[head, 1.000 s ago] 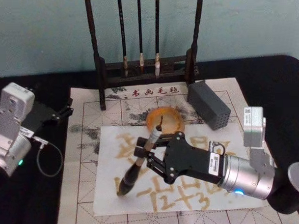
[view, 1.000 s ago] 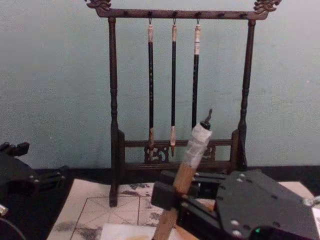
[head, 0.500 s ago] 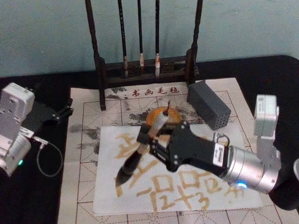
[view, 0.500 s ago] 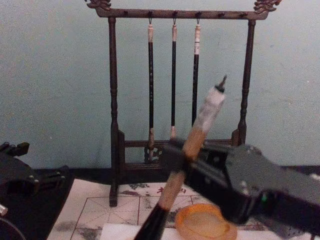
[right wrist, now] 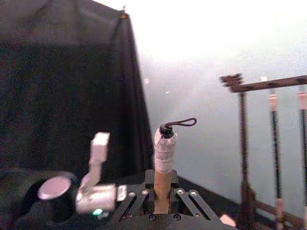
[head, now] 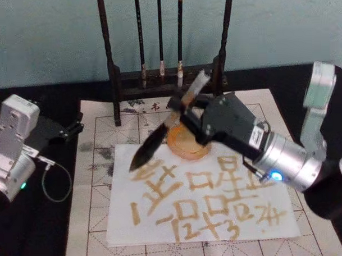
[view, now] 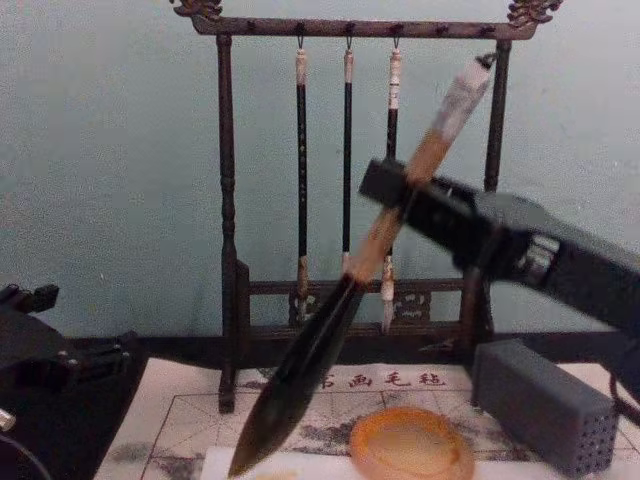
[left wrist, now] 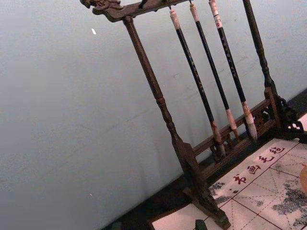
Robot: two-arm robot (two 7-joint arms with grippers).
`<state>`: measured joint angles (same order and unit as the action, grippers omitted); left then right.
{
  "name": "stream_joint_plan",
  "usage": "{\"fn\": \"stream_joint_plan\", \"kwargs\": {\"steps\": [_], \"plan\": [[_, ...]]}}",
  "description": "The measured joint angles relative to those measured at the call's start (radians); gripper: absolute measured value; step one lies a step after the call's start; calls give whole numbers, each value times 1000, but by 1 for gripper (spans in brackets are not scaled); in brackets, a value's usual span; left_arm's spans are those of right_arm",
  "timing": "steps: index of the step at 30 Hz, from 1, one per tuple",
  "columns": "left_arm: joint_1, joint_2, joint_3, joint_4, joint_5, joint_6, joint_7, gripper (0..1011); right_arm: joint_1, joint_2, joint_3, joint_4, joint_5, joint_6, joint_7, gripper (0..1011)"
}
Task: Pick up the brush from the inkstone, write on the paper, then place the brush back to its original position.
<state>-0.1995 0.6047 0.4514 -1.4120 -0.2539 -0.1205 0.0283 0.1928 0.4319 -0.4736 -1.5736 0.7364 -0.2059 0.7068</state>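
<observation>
Right hand [head: 183,108] is clamped on the tan shaft of the brush [head: 160,134], and the brush hangs in the air, steeply tilted: white-wrapped top up toward the rack [head: 163,77] of thin brushes, dark bristles pointing down and to the robot's left. The tip hovers clear of the sheet, over the top edge of the paper [head: 121,219], just beside the inkstone [head: 186,147]. That paper is covered in golden strokes, so I read the writing as done and the return leg as the step in hand. Next it needs a swing up and right to the rack until the brush hangs from it by its top loop, and only then should the grip let go. Watch the tall top end, it rides close to the rack. From the chest view the brush [view: 352,280] shows well: bamboo handle, long black lower section, bushy tip drawn to a point, with the round shallow inkstone [view: 410,445] below, well clear of it. Left hand [head: 78,124] sits parked at the left of the bench [head: 51,244]; it is open and empty.
</observation>
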Motion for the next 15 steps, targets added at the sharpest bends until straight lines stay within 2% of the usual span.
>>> {"fn": "stream_joint_plan", "kwargs": {"steps": [5,13,15], "plan": [[0,0,0,0,0,0,0,1001,23,-23,24,13,38,51,-58,182],[0,0,0,0,0,0,0,1001,70,-48,67,48,124,175,-180,182],[0,0,0,0,0,0,0,1001,76,-51,73,56,130,182,-197,182]]}}
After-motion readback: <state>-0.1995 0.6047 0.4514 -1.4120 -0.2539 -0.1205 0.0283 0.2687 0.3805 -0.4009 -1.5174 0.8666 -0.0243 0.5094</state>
